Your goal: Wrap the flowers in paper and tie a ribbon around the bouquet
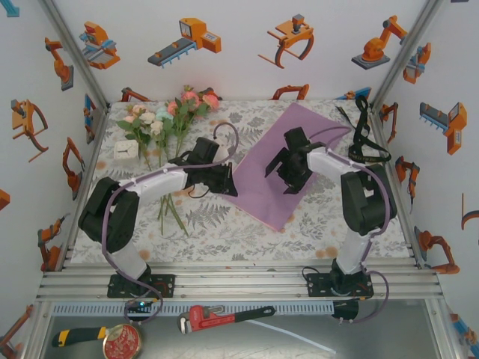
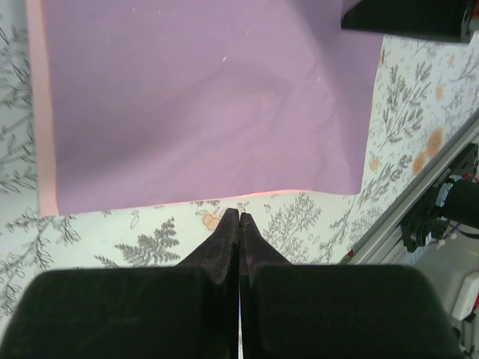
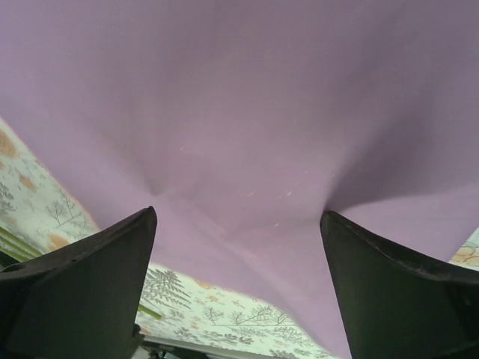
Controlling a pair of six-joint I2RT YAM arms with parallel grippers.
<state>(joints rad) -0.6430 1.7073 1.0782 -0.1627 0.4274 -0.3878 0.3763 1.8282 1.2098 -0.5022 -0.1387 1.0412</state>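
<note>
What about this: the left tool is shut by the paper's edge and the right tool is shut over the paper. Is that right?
Not quite. The right tool is open, not shut: the right wrist view shows its fingers wide apart over the paper. The left tool is shut by the paper's edge.

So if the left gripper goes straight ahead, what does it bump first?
Probably the paper: the shut left gripper points at its near edge just ahead, though its height is unclear.
</note>
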